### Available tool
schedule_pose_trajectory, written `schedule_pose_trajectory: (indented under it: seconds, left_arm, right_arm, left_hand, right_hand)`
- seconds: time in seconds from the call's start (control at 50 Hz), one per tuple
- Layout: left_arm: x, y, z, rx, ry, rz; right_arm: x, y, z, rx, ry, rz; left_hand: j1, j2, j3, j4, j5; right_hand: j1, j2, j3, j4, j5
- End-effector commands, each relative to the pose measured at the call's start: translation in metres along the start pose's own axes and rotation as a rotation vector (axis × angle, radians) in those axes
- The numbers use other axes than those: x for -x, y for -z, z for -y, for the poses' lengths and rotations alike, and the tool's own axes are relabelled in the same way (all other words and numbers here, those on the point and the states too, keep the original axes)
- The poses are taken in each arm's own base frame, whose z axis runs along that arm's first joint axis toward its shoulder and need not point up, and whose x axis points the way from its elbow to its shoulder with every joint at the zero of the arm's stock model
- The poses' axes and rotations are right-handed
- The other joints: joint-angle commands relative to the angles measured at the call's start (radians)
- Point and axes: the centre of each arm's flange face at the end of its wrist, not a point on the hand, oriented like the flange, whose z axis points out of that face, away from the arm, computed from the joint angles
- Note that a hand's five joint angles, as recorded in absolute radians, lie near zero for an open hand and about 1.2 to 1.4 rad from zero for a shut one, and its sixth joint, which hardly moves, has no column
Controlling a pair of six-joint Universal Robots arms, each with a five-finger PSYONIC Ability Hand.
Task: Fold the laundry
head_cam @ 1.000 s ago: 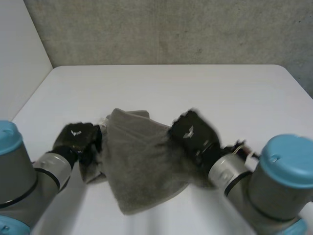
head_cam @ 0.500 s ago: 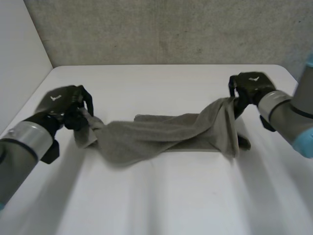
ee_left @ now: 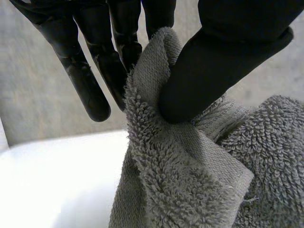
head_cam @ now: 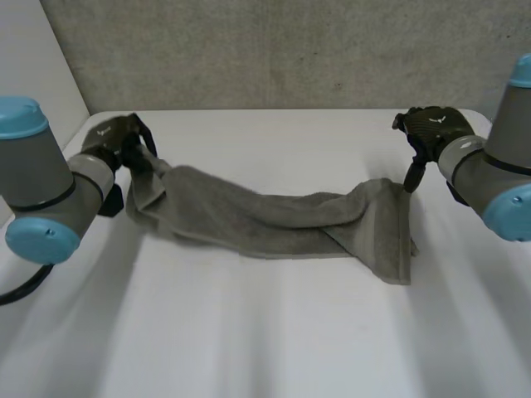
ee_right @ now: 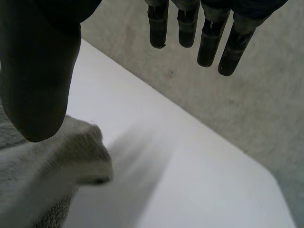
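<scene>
Head view: nearest is the bare white table [head_cam: 274,332]. Across its middle a grey towel [head_cam: 274,220] stretches in a rumpled band from side to side. The towel's left end is pinched between the thumb and fingers of the left hand [head_cam: 112,141]. The right hand [head_cam: 431,128] hangs just beside the towel's right corner, fingers straight and apart, holding nothing. Beyond stands a grey wall [head_cam: 290,50].
</scene>
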Motion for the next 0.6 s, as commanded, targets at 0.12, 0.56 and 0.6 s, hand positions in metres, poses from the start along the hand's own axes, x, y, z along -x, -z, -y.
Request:
schedule_pose_trajectory:
  seconds: [0.12, 0.56, 0.6]
  left_arm:
    - [0.007, -0.031, -0.021, -0.004, -0.010, 0.019]
    - [0.008, 0.006, -0.007, 0.015, -0.072, 0.017]
    - [0.008, 0.013, -0.005, 0.015, -0.079, 0.006]
  right_arm:
    - [0.034, 0.082, -0.028, -0.064, 0.350, 0.153]
    - [0.059, 0.101, -0.106, 0.051, 0.089, 0.213]
    - [0.059, 0.098, -0.109, 0.062, 0.057, 0.213]
  left_hand:
    - [-0.075, -0.125, -0.125, -0.129, -0.097]
    - [-0.931, -0.980, -0.980, -0.984, -0.953]
    - [-0.925, -0.974, -0.975, -0.978, -0.947]
  right_hand:
    - [-0.060, -0.076, -0.068, -0.087, -0.062]
    - [0.055, 0.040, 0.048, 0.029, 0.054]
    - [0.058, 0.043, 0.051, 0.032, 0.057]
